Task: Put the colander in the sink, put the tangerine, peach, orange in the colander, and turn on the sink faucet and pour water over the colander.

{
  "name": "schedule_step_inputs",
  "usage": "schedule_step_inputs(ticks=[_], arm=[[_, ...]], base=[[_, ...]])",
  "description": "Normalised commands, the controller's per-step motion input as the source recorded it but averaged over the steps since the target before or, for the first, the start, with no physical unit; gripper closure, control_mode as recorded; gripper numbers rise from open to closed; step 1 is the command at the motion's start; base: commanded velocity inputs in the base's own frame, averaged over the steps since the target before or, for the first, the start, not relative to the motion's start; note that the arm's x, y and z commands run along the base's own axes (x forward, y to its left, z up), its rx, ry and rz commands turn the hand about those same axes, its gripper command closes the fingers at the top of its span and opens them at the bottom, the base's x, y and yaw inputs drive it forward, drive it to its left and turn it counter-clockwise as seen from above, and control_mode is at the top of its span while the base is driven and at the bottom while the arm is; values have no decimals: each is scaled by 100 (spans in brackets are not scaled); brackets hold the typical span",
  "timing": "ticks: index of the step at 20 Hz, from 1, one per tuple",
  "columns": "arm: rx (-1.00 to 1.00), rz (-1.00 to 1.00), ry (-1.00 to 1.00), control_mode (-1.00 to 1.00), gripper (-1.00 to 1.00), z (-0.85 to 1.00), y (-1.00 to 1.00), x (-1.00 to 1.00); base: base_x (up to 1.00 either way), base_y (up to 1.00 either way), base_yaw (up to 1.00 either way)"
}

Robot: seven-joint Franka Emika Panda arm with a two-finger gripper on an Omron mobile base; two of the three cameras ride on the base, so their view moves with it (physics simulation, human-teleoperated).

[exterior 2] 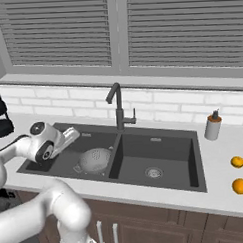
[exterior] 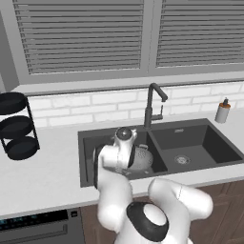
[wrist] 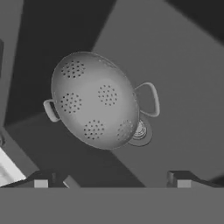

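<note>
The silver-grey colander rests in the left basin of the dark double sink, over its drain, with both loop handles showing. It also shows as the colander and, partly behind my arm, the colander. My gripper hovers above it, open, with nothing between the fingers; it is also the gripper, over the basin's left side. The gooseneck faucet stands behind the divider, with no water running. Two round orange fruits lie on the counter right of the sink; I cannot tell which is which. The peach is out of view.
A beige soap bottle stands at the back right of the sink. A black round rack stands on the counter at the far left. Window blinds and a white tiled wall run behind the counter. A dishwasher front sits below left.
</note>
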Motion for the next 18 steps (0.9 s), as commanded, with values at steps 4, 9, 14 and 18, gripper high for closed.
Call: schedule_step_inputs(ticks=[4,9,14,18], arm=[[5,22,18,-100,-100,100,0,-39],[-1,-7,10,-100,-100,88,-12,-97],[-24,-12,1,-100,-100,67,-8,-100],[-33,3,10,-100,-100,53,-59,-98]], base=[[0,0,0],[0,0,0],[0,0,0],[0,0,0]])
